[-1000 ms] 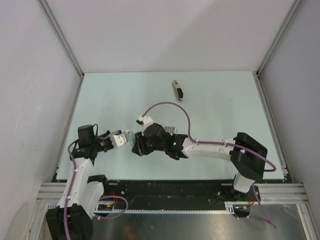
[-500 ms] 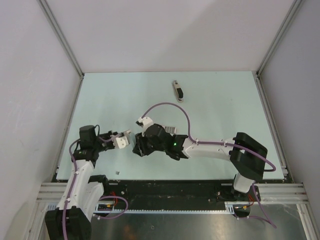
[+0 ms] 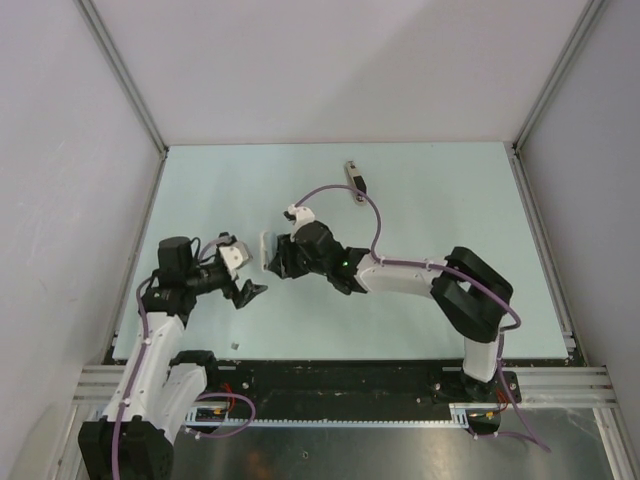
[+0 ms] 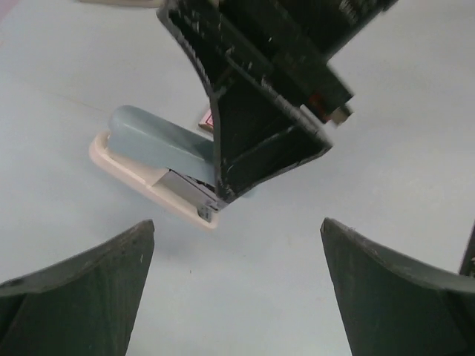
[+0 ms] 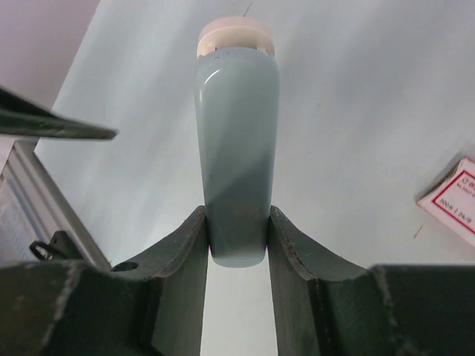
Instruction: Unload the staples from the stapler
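Observation:
The stapler (image 5: 237, 126), pale blue on top with a cream base, is clamped at its rear end by my shut right gripper (image 5: 237, 215). From above, the stapler (image 3: 267, 252) shows as a pale sliver at the right gripper (image 3: 277, 256), left of the table's middle. In the left wrist view the stapler (image 4: 159, 144) rests low over the table with its metal magazine showing. My left gripper (image 4: 237, 226) stands wide open just short of it, nothing between its fingers (image 3: 250, 291). A tiny grey strip, the staples (image 3: 233, 344), lies by the table's front edge.
A narrow dark and beige bar (image 3: 355, 181) lies at the back of the table. A red-and-white box (image 5: 454, 199) sits to the right of the stapler. Metal rails (image 3: 330, 380) run along the front edge; white walls enclose the other three sides.
My left gripper has opened wide and risen. The right gripper has carried the stapler a little farther back. The grey strip appeared by the front edge.

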`<action>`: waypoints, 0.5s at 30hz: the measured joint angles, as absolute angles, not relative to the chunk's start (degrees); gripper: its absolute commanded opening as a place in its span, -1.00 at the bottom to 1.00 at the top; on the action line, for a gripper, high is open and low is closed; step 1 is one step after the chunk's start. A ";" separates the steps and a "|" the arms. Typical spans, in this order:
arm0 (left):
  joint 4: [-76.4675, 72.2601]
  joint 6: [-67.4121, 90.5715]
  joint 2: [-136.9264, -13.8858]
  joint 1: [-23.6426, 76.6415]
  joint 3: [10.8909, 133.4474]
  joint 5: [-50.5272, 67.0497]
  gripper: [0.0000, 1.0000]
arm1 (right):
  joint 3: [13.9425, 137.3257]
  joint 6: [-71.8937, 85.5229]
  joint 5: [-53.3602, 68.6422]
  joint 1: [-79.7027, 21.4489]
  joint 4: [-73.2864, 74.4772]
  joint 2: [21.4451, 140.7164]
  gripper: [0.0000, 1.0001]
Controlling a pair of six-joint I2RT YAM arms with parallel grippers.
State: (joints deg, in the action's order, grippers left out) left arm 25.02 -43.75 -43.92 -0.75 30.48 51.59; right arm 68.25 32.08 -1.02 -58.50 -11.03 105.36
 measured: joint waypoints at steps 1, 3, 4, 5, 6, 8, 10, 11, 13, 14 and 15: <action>25.17 -41.45 -44.12 -0.82 31.33 51.79 0.99 | 69.38 31.92 -0.95 -58.26 -10.66 106.52 -1.00; 25.41 -37.30 -44.77 -1.23 33.39 51.77 0.99 | 72.23 31.51 -0.99 -57.89 -9.69 109.01 -1.00; 25.65 -34.94 -45.34 -1.67 34.81 51.64 0.99 | 73.93 31.24 -1.02 -57.76 -8.95 110.34 -1.00; 25.85 -32.62 -46.04 -2.28 36.42 51.40 0.99 | 75.83 30.98 -1.04 -57.65 -8.01 111.79 -1.00; 25.80 -30.35 -46.72 -3.14 38.11 51.20 0.99 | 78.04 30.74 -1.08 -57.58 -7.01 113.45 -1.00; 25.76 -26.24 -47.62 -5.10 40.99 50.76 0.99 | 82.94 30.11 -1.26 -57.54 -4.51 117.12 -1.00; 25.36 -22.61 -47.70 -6.81 43.07 50.06 0.99 | 89.19 29.61 -1.63 -57.56 -1.17 121.69 -1.00; 25.28 -21.12 -47.55 -7.38 43.79 49.65 0.99 | 93.03 29.39 -1.98 -57.56 1.13 124.44 -1.00; 24.88 -18.96 -47.09 -8.10 44.45 49.10 0.99 | 99.46 29.04 -2.55 -57.58 5.63 129.05 -1.00; 24.86 -18.04 -46.65 -8.25 44.47 48.88 0.99 | 101.86 28.84 -2.74 -57.58 7.22 130.87 -1.00; 24.95 -17.28 -46.17 -8.34 44.47 48.62 0.99 | 105.78 28.80 -3.29 -57.69 10.13 133.49 -1.00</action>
